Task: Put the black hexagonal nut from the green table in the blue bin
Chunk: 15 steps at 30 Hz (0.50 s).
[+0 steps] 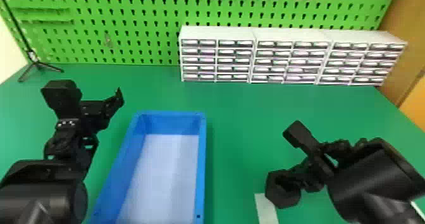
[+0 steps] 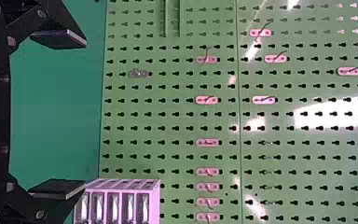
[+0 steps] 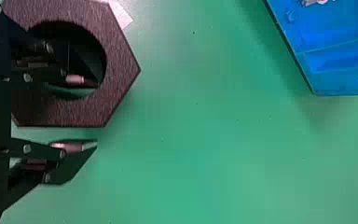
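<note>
- Step in hand: taking hold of the nut (image 1: 281, 199), which is to the right of the bin (image 1: 201, 163), by the far end of a pale strip (image 1: 266, 211) and partly over it.
- The right gripper (image 3: 95, 114) is at the nut, also right of the bin: one finger reaches into the hole, the other is outside a flat side. They are apart, with a section of the ring between them and a gap showing before the outer finger, so I judge nothing is clamped.
- Next, the fingers need to close on that section, then lift the nut clear of the bin's wall, carry it left and let go over the floor. Held by one side, it could swing or tip; a shallow bite might slip.
- The bin has a pale floor, and the part in the head view has no nut on it; the near end is cut off, so I cannot tell what is there.
- The left gripper (image 2: 82, 113), left of the bin, has its fingers wide apart, gripping nothing, and seems to have no part in this.
- Beyond the bin and to its right are stacked drawers (image 1: 234, 61); I cannot tell what they contain.
- Behind everything, past the bin, is a pegboard (image 1: 126, 9).
</note>
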{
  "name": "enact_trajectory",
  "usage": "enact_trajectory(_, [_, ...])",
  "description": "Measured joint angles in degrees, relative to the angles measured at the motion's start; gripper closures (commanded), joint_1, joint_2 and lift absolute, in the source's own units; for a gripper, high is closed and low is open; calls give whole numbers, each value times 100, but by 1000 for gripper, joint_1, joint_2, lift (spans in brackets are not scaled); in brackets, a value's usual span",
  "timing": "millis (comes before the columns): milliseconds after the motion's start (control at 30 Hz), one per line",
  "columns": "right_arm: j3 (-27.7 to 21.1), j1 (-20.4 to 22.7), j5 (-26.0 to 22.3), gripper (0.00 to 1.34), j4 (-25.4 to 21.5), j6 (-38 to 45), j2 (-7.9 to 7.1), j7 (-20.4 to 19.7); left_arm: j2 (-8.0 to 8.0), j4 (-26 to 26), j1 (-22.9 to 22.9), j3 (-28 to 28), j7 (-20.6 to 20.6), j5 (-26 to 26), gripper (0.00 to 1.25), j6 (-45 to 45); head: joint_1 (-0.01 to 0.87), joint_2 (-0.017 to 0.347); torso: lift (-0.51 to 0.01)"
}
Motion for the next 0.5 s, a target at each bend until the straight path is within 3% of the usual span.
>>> enact_trajectory(500, [71, -36, 149, 987, -90, 78, -39, 5, 0, 0, -24, -12, 0, -9, 213, 0, 683, 28, -96])
